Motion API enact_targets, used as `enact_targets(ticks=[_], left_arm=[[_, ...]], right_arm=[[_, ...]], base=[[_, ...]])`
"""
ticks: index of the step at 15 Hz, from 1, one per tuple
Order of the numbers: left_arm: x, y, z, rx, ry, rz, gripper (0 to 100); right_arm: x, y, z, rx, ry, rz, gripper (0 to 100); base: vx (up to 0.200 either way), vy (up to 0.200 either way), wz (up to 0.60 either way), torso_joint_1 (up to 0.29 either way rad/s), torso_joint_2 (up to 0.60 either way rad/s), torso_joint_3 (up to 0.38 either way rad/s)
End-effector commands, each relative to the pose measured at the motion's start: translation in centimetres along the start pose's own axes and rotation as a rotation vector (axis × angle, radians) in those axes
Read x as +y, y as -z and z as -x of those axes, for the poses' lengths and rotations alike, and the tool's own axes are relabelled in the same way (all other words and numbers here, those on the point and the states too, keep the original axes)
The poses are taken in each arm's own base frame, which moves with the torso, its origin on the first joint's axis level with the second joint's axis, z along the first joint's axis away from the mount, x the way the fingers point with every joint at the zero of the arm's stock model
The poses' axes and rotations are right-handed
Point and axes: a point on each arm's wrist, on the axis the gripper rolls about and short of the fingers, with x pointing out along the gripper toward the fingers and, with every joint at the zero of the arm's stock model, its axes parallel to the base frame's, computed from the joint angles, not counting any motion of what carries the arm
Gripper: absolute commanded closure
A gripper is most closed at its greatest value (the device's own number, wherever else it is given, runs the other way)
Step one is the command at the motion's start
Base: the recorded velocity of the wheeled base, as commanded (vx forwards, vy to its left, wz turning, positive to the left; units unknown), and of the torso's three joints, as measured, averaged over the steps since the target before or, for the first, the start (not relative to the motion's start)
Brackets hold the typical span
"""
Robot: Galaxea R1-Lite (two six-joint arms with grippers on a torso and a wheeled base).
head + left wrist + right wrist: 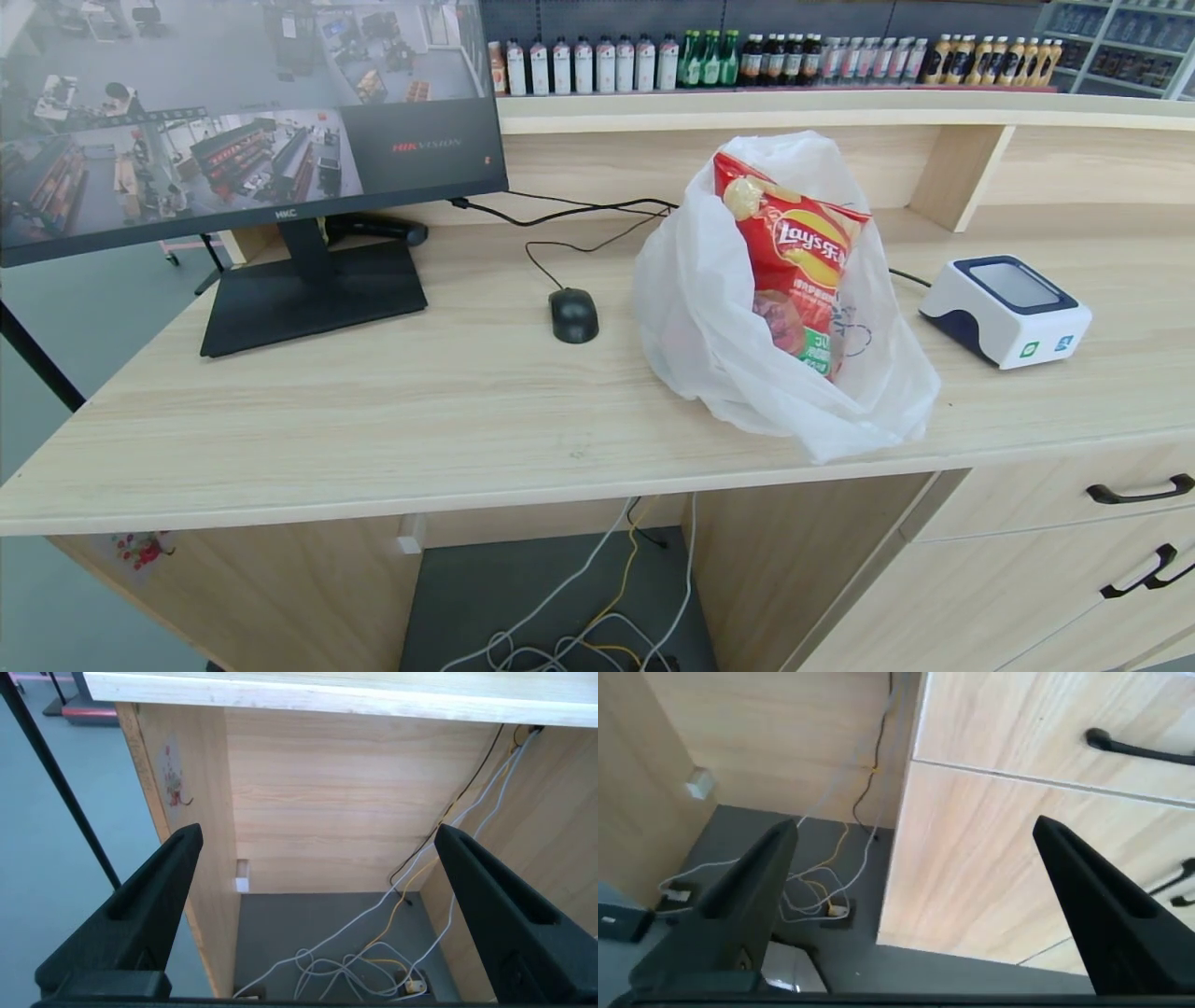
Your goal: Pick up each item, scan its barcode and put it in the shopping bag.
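Our left gripper (318, 924) hangs with its jaws wide apart and nothing between them, lower than the shopping bag (691, 308), facing the hollow under the counter (373, 401). Left of the bag stands the monitor (233, 112), with the mouse (573, 315) nearer to it. The bag slumps on the counter, white and thin, its mouth open upward. The red chips packet (794, 271) stands upright inside, its top poking out. We judge the task at or near its end: this item is bagged. The scanner (1006, 310) sits just right of the bag. Our right gripper (915, 915) likewise gapes, holding nothing, lower than the bag, before the drawer fronts (1018, 868).
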Motion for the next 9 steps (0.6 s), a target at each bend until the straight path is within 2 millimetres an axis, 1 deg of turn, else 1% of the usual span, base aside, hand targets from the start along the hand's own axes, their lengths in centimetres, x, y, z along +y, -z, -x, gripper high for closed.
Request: enact_targets(ticks=[1, 2, 4, 5, 6, 9], left_arm=[[0.0, 0.0, 0.0, 0.0, -0.001, 0.0, 0], [0.0, 0.0, 0.0, 0.0, -0.001, 0.0, 0], [0.0, 0.0, 0.0, 0.0, 0.001, 0.0, 0], [0.0, 0.0, 0.0, 0.0, -0.001, 0.0, 0], [0.0, 0.0, 0.0, 0.0, -0.001, 0.002, 0], [0.0, 0.0, 0.0, 0.0, -0.001, 0.003, 0]], right_arm=[[0.15, 0.05, 0.28, -0.02, 0.109, -0.022, 0], [0.26, 0.13, 0.56, -0.05, 0.157, -0.051, 0], [0.32, 0.22, 0.87, -0.09, 0.171, -0.064, 0], [0.43, 0.36, 1.11, -0.123, 0.166, -0.076, 0], [0.68, 0.92, 0.85, -0.117, 0.083, -0.116, 0], [0.7, 0.91, 0.84, -0.121, 0.074, -0.123, 0]], base=[[0.0, 0.0, 0.0, 0.0, 0.0, 0.0], [0.0, 0.0, 0.0, 0.0, 0.0, 0.0], [0.0, 0.0, 0.0, 0.0, 0.0, 0.0], [0.0, 0.0, 0.0, 0.0, 0.0, 0.0], [0.0, 0.0, 0.0, 0.0, 0.0, 0.0], [0.0, 0.0, 0.0, 0.0, 0.0, 0.0]])
